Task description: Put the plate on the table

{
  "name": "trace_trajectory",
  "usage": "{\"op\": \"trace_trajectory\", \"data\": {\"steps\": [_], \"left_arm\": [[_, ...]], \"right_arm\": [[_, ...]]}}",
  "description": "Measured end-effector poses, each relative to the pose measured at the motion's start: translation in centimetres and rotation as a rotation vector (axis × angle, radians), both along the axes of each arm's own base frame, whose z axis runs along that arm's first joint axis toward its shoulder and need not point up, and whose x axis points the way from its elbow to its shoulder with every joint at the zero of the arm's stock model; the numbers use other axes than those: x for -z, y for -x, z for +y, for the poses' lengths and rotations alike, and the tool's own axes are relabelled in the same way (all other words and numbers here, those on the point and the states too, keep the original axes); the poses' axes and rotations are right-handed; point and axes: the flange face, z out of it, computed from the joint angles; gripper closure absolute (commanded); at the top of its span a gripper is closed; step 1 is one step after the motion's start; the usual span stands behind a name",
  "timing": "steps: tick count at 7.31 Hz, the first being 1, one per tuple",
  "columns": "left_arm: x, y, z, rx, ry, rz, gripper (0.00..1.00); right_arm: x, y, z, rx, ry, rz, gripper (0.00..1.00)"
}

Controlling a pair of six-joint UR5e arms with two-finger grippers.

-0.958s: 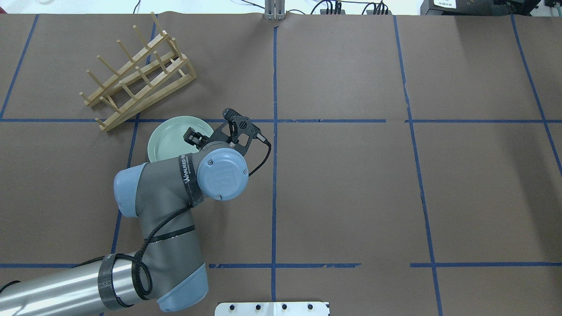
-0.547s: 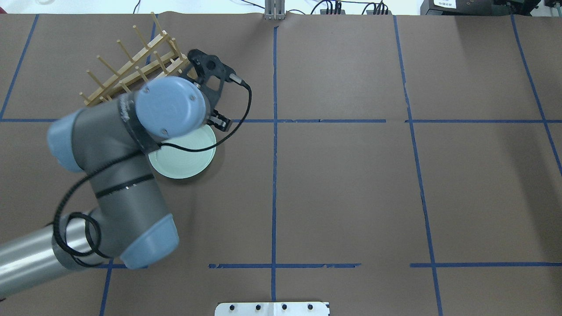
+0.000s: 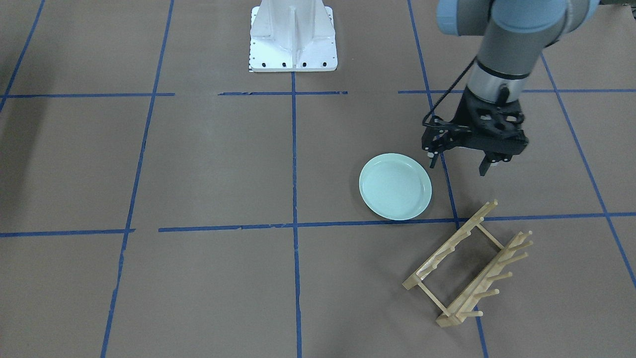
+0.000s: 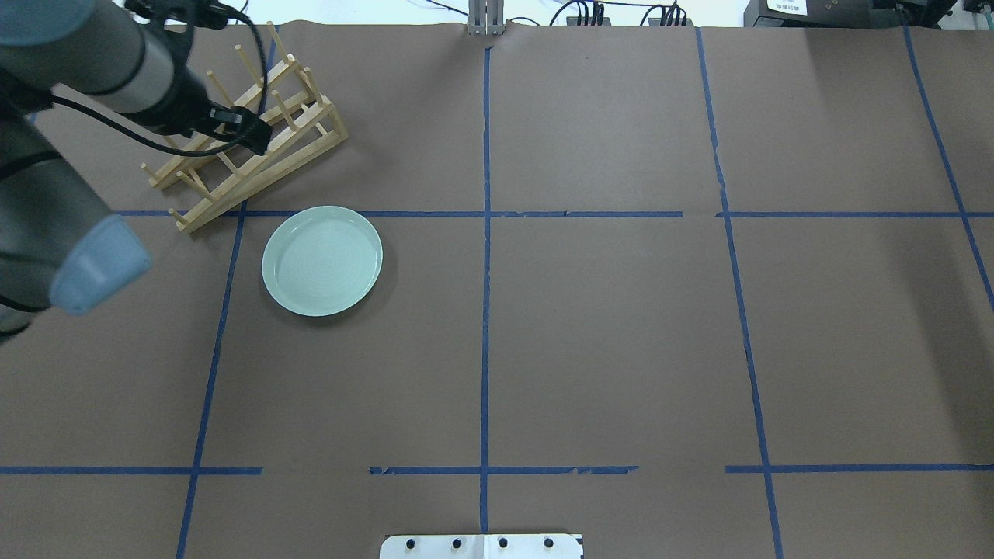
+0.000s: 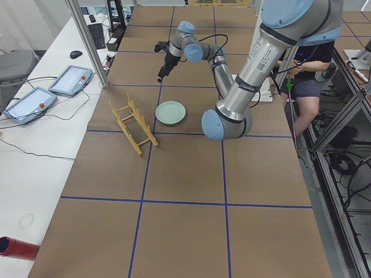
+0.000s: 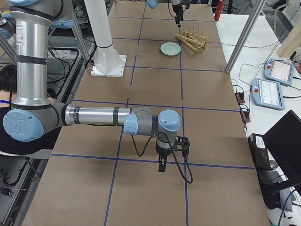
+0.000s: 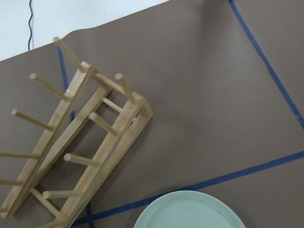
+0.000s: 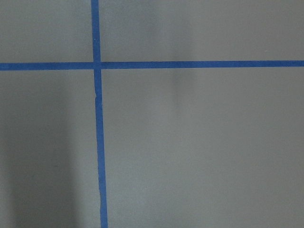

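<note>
**Plate Set Down, Left Gripper Clear: Hazards and View Coverage**

**Status.** The plate [image 4: 322,260] lies flat on the table [image 4: 606,349], rim up. It sits just beside the wooden peg rack [image 4: 248,147] without touching it, and close to a blue tape line [image 4: 543,213]. The left gripper [image 3: 458,164] hangs above the table with its fingers spread wide and nothing between them. The right gripper [image 6: 162,165] shows only in the right-side view, where it is open. Judged from this layout, the placing step appears complete.

**Hazards.**
- Rack contact: the left gripper is near the rack's upright pegs. A low or sideways move toward them could catch a peg and drag the rack.
- Plate disturbance: a displaced rack, or a gripper sweeping low over the plate, could push the glossy plate across the paper surface.

**View coverage.**
- The overhead view shows the gripper overlapping the rack. It cannot tell height from contact.
- The front-facing view shows the gripper raised, apart from both rack and plate, and shows the finger spread.
- The left wrist view shows bare table between rack and plate rim, but no fingers.
- The right wrist view shows only tape lines.
</note>
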Motion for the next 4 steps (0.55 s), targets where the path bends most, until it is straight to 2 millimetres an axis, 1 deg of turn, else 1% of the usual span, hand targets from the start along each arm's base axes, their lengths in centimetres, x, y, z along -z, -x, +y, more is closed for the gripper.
{"op": "trace_trajectory", "data": {"steps": [1,3,4], "left_arm": [[-4.9,5.9,-0.8,-0.042,0.032,0.030,0.00],[-16.1,18.2,-1.4,-0.107,0.045,0.034,0.00],[-21.4,23.3,-1.2,-0.115,0.049,0.015,0.00]], "right_arm": [[0.0,0.0,0.0,0.000,0.000,0.000,0.00],[0.0,0.0,0.0,0.000,0.000,0.000,0.00],[0.0,0.0,0.0,0.000,0.000,0.000,0.00]]}}
